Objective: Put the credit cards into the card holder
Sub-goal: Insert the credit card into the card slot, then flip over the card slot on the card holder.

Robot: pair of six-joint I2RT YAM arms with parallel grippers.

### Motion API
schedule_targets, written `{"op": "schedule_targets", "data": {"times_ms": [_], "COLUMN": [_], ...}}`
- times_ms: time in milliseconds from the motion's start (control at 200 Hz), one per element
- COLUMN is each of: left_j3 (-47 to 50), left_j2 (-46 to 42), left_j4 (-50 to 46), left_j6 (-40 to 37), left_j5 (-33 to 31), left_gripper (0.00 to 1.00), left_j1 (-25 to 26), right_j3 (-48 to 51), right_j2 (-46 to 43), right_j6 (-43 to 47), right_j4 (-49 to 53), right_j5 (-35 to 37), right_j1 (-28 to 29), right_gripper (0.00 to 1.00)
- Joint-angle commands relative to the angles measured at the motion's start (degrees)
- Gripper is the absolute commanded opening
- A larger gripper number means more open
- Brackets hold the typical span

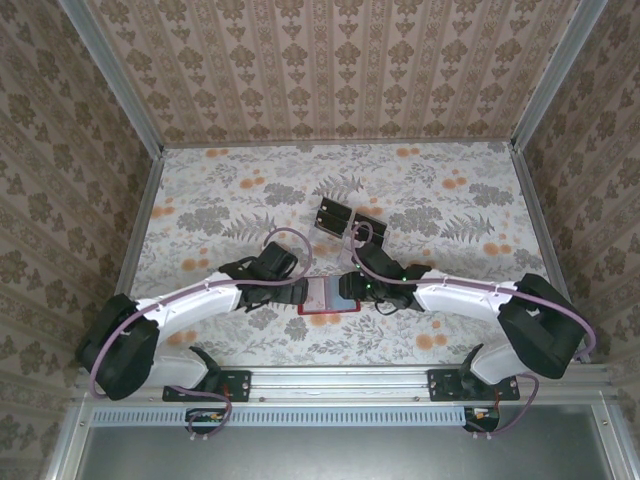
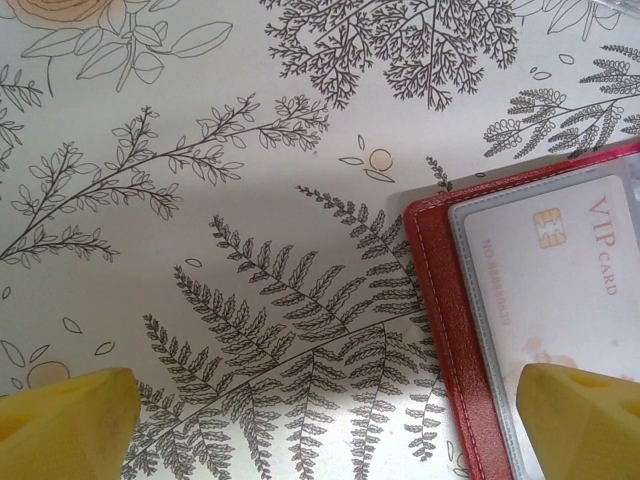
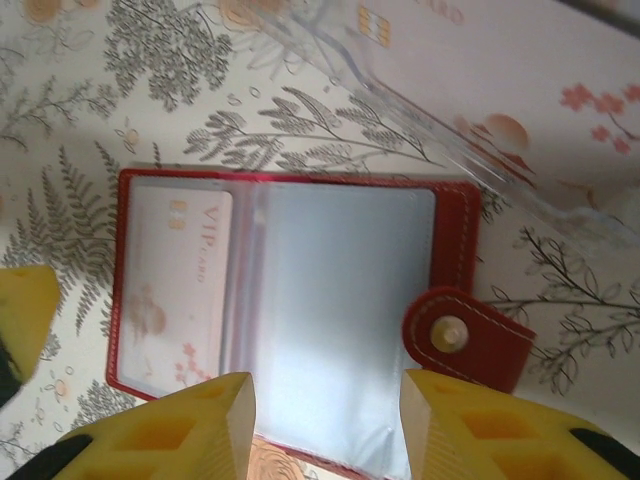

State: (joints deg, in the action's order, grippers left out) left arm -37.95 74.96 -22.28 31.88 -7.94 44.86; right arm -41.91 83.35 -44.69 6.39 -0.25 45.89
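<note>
The card holder (image 1: 322,296) lies open and flat on the flowered table (image 1: 220,190), right between the two arms. From the right wrist you can look straight into it (image 3: 300,290). One pale VIP card (image 3: 175,290) sits in the left-hand pocket, the clear sleeves in the middle look bare, and the snap tab (image 3: 460,335) sticks out past the right edge. The left wrist sees the same VIP card (image 2: 560,290) behind its plastic window, framed by the holder's red stitched border (image 2: 430,320).

Two more credit cards (image 1: 332,213) (image 1: 368,228) stand side by side in a clear plastic rack farther back on the table, apart from the holder.

The left claw (image 2: 320,430) is spread wide and holds nothing. One yellow fingertip (image 2: 580,420) hangs over the holder's pocket, but I can't tell whether it presses down.

The right claw (image 3: 325,420) stands partly apart over the holder's near edge, with only sleeve plastic showing in the gap.

A blurred pale card face (image 3: 520,80) (gold chip, pink blossoms) crosses the top of the right wrist view behind a clear plastic edge. What carries it I can't make out.
</note>
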Motion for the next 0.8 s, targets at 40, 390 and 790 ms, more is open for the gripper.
{"op": "schedule_targets", "data": {"times_ms": [40,390,790], "left_j3": [-1.7,-2.1,-1.8], "left_j2": [0.3,0.0,-0.3], "left_j4": [0.6,0.0,0.1], "left_j6": [2.1,2.6,2.3], "left_j5": [-1.1,-2.1,-2.3], "left_gripper": [1.0,1.0,1.0], "left_j1": [0.8,1.3,1.4], "right_j3": [-4.1,-12.1,-12.0], "right_j2": [2.7,11.0,15.2], "right_j6": [2.5,6.7,5.5], "right_j4": [2.6,9.4,9.1], "right_j5": [-0.5,-1.2,-2.3], "right_j1": [-0.3,-0.1,0.0], "right_gripper": [0.44,0.47,0.56]}}
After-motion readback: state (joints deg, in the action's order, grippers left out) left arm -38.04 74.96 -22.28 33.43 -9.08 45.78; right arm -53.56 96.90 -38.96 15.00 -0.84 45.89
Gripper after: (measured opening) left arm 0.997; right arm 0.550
